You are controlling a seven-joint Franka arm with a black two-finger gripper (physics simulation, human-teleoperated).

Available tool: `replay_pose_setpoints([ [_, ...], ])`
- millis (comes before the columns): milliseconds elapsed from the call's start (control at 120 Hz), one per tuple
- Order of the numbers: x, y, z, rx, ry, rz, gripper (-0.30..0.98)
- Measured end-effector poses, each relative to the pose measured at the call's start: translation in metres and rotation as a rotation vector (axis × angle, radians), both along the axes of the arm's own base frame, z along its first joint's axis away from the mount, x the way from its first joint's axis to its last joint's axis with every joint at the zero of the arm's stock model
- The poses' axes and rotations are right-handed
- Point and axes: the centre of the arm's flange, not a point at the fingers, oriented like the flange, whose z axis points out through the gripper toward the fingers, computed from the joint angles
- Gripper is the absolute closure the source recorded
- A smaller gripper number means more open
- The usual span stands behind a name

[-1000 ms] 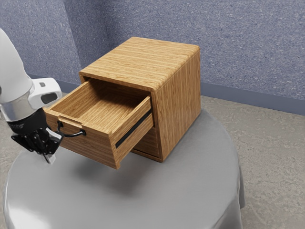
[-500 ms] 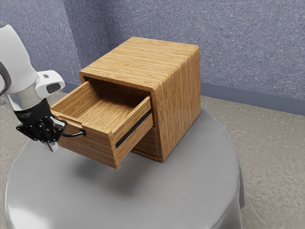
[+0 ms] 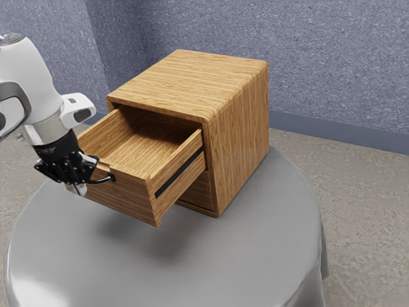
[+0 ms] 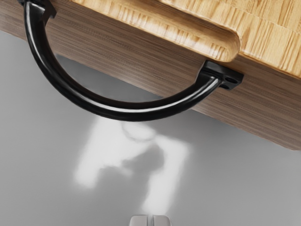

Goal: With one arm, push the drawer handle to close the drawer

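Showing both ends in the wrist view, the handle [image 4: 127, 112] nears the hand [image 3: 78, 189], fingertips together.

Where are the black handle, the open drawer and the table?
Black handle [image 4: 131, 111]: wrist view, middle of its curved bar.
Open drawer [image 3: 131, 196]: exterior view, its front panel.
Table [image 3: 223, 262]: exterior view, grey top.

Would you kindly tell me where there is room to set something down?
Bare room: the cabinet top, and the table between the drawer and the exterior view's lower edge. Crowded: around the handle, with the gripper close by.
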Motion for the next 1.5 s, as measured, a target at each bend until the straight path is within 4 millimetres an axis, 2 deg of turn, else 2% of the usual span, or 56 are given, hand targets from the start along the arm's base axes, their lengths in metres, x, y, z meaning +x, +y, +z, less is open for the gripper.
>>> replay_pose_setpoints([
  [333,0.024,0.029,-0.022,-0.017,0.024,0.046,0.78],
  [800,0.055,0.03,-0.026,0.002,-0.021,0.032,0.78],
  [1133,0.109,0.028,-0.031,0.002,-0.012,0.022,0.78],
  [1500,0.155,0.026,-0.033,0.003,-0.039,-0.002,0.78],
])
